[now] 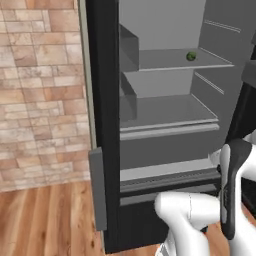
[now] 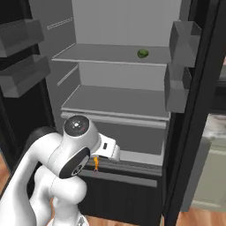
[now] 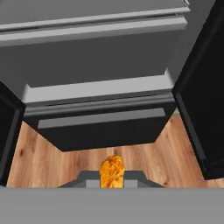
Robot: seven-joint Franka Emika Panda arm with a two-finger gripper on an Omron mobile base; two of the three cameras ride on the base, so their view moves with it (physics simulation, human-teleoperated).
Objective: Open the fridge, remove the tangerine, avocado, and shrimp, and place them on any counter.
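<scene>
The fingers (image 3: 113, 183) pinch the shrimp (image 3: 112, 171) in front of the open fridge (image 2: 132, 110); such a thin hold could slip mid-swing onto the floor.

Glossy white rounded arm (image 2: 53, 163) links, dark grey joint bands and caps, a boxy white wrist block

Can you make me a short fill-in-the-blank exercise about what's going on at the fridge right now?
1. The fridge stands with its doors ____.
2. The avocado sits on the ____ shelf inside.
3. The gripper is shut on the ____, in front of the bottom drawer.
4. Under the fridge and the arm, the floor is made of ____.

Missing words: open; upper; shrimp; wood
</scene>
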